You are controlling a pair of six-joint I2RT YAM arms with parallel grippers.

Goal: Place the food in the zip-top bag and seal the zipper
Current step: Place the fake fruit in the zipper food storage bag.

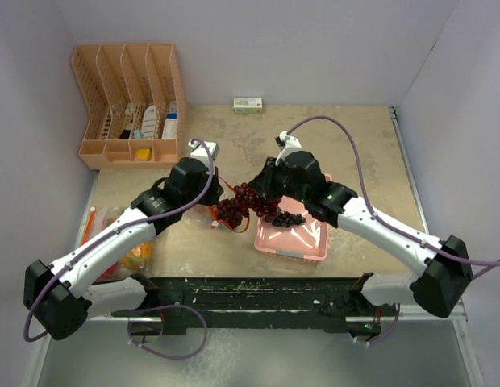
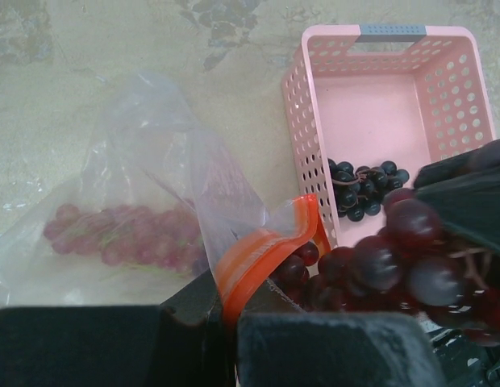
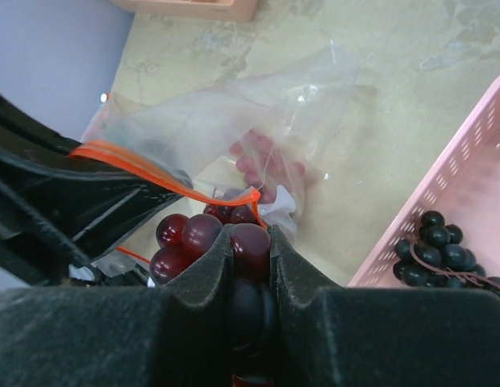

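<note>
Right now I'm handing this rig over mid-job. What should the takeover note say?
Left tool: shut on the orange zipper edge of the zip-top bag, holding its mouth up.
Right tool: shut on a red grape bunch at the bag's mouth, not yet inside.
Done: a pale red grape bunch lies in the bag.
Left: drop this bunch in, fetch the dark grape bunch from the pink basket, then seal the zipper.

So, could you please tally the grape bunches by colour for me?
Red: 2, the bagged red bunch inside the zip-top bag and the held red bunch in the right gripper
Dark purple: 1, the dark bunch in the pink basket
Total: 3
</note>
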